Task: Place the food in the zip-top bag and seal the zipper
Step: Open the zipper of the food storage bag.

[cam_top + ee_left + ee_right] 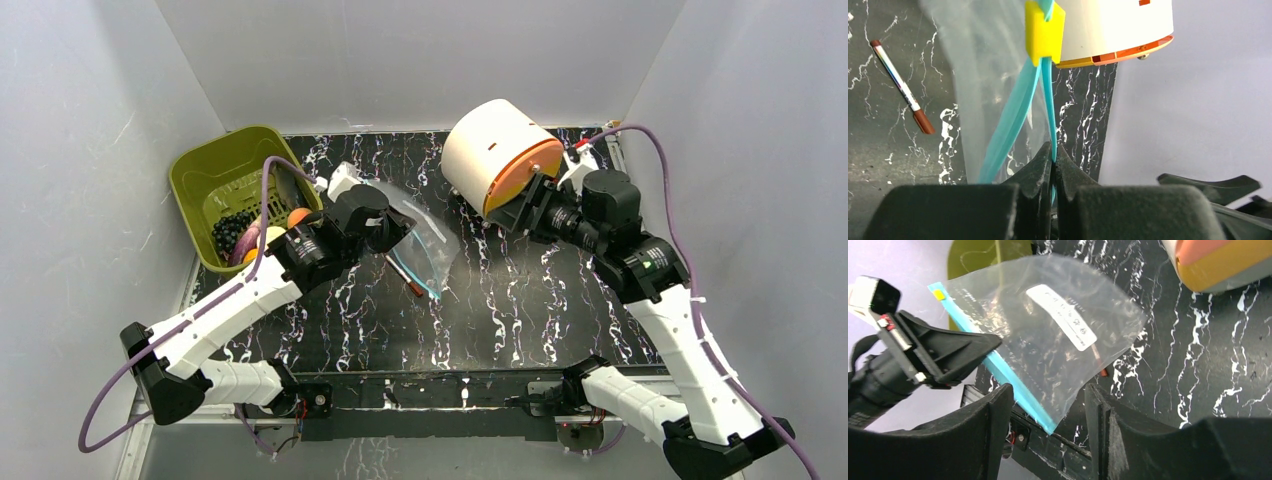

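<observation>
Top view: the left gripper (388, 226) holds the zip-top bag (435, 247); the food (233, 232) sits in the green basket (205, 165) to its left. Left wrist: its jaws pinch the zipper (1015, 117) below the yellow slider (1044, 32). Right wrist: the right gripper (1048, 395) is spread, the bag just ahead.

Pen (402, 270) apparently beneath bag (425, 238), drum (495, 155) beyond

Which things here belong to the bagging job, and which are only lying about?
For the job: zip-top bag, its zipper pinched by the left gripper, food in the green basket.
Lying about: pen, white and orange drum.
</observation>
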Available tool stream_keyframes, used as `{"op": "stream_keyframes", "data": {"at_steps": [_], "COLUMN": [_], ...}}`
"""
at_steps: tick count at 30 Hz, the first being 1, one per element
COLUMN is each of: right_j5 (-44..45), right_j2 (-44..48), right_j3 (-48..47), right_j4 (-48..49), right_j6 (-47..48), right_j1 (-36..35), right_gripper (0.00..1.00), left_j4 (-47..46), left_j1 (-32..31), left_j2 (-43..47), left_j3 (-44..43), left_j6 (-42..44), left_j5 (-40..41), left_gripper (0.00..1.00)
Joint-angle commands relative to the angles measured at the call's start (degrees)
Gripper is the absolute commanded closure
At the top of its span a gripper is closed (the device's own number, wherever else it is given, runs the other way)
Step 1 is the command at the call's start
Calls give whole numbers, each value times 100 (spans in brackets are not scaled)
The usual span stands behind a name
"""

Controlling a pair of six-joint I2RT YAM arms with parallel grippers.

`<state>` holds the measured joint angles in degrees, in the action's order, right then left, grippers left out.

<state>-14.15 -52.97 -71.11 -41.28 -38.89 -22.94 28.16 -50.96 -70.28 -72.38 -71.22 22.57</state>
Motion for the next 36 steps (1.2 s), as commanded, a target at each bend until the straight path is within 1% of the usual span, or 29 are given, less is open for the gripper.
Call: {"op": "stream_keyframes", "data": {"at_steps": [1,4,6,10,15,19,22,24,25,28,29,30,31,34,35,36], "right_j5": [29,94,367,978,1564,2236,2653,2844,2935,3271,3362,3453,3513,3538,3523,3509], "right_j2": [41,-30,-126,-386,-809,-1339,-1627,-1692,-1674,-1504,-1419,-1320,-1239,-1066,-1038,-1026], "right_j3": [217,386,393,244,60,-138,-293,-350,-356,-291,-237,-162,-63,75,74,67], "right_j4": [493,716,804,918,1052,905,751,701,698,771,823,898,981,1027,1003,974], "right_j6": [42,-32,-37,117,289,393,426,412,394,319,309,274,237,117,69,26], "right_j1": [-142,-423,-759,-1617,-2626,-3328,-3571,-3634,-3652,-3665,-3661,-3665,-3665,-3664,-3665,-3664], "right_gripper": [49,49,49,48,48,48,49,57,63,86,95,100,100,100,100,100], "left_j4": [228,495,406,227,433,517,578,641,687,905,970,958,862,250,130,68], "left_j1": [33,29,30,29,30,29,26,33,33,33,30,30,30,33,31,27], "left_j2": [63,-10,12,103,75,86,125,168,194,290,356,392,495,803,918,1027], "left_j3": [-234,-391,-344,-251,-326,-329,-329,-329,-337,-340,-323,-290,-219,143,224,286], "left_j6": [-775,-1064,-1085,-1061,-1072,-1111,-1142,-1107,-1075,-944,-901,-816,-705,141,440,751], "left_j5": [176,153,46,-50,-74,-165,-215,-198,-161,25,78,98,79,-169,-229,-236], "left_gripper": [100,100,100,100,100,100,100,100,100,100,100,100,93,53,43,37]}}
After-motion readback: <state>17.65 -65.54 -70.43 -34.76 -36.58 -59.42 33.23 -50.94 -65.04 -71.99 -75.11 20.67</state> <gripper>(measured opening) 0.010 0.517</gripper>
